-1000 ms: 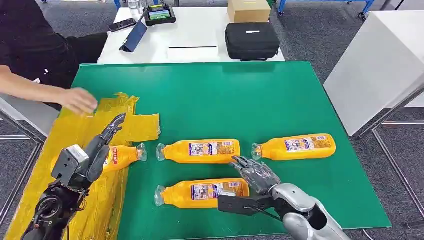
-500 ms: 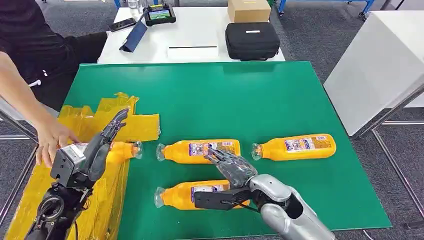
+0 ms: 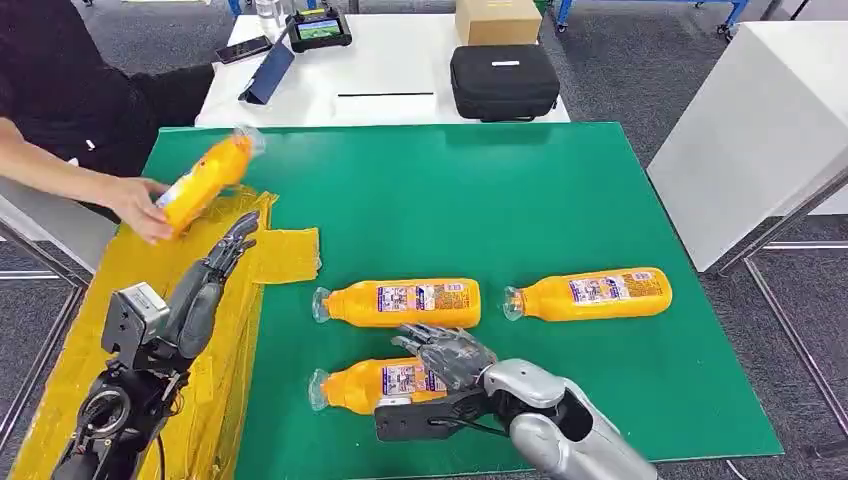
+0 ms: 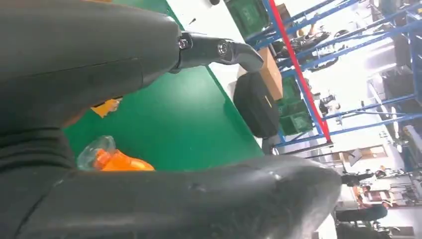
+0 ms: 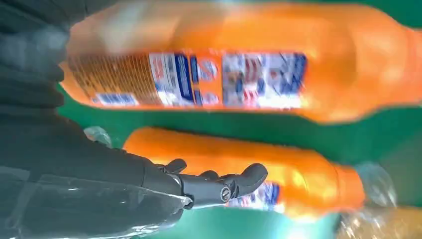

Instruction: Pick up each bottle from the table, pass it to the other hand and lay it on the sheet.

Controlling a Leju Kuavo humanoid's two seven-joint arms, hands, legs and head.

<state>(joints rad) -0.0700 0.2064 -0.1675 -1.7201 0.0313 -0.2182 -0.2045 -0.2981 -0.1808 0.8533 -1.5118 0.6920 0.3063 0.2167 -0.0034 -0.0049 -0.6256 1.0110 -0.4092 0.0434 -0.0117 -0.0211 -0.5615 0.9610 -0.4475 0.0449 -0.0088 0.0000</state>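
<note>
Your right hand (image 3: 443, 357) is hovering spread over the near bottle (image 3: 385, 384), holding nothing yet. That bottle lies on its side on the green mat (image 3: 520, 190), just right of the sheet (image 3: 215, 400), with 2 more bottles beyond it. These look full, so expect some weight, and the smooth round plastic will probably roll or slip. I'd wrap the labelled middle, not the tapered neck. Your left hand (image 3: 205, 290) waits over the sheet, fingers straight and empty. A person (image 3: 75, 120) holds another bottle by the sheet's far corner.
</note>
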